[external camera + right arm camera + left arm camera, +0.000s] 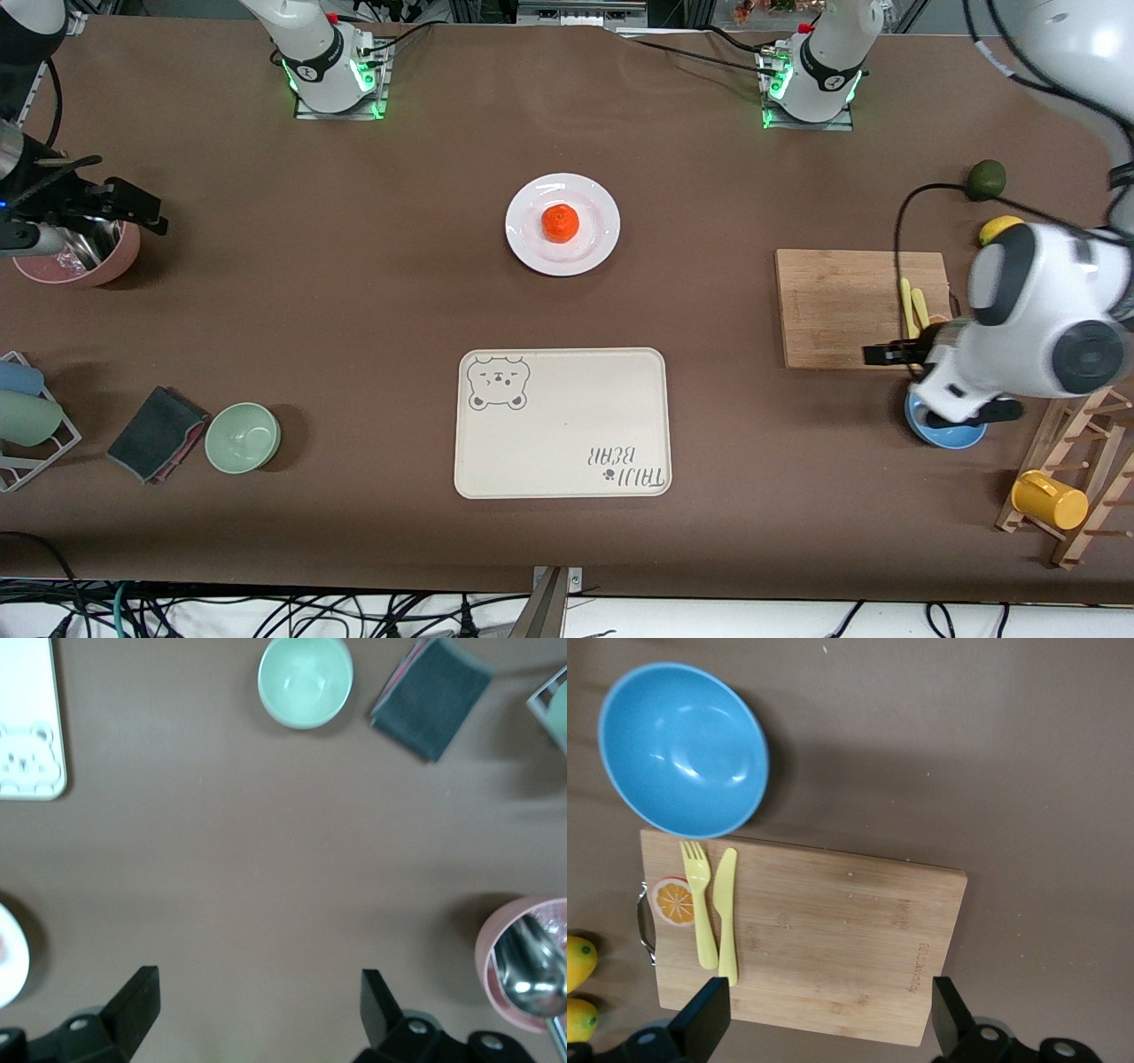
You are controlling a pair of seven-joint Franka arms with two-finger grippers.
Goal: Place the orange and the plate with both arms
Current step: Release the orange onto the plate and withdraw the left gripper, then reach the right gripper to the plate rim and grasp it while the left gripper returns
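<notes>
Awaiting pickup: orange (pixel 560 222) resting on plate (pixel 563 223); left tool (pixel 824 1028) and right tool (pixel 257 1014) spread, empty; next, approach.

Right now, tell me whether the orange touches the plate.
Touching: the front view shows the orange resting on the plate, near its middle.

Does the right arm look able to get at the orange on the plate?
Probably yes: the orange sits uncovered on the white plate, only bare table lies between, and the right gripper, open, hangs above the pink bowl.
</notes>
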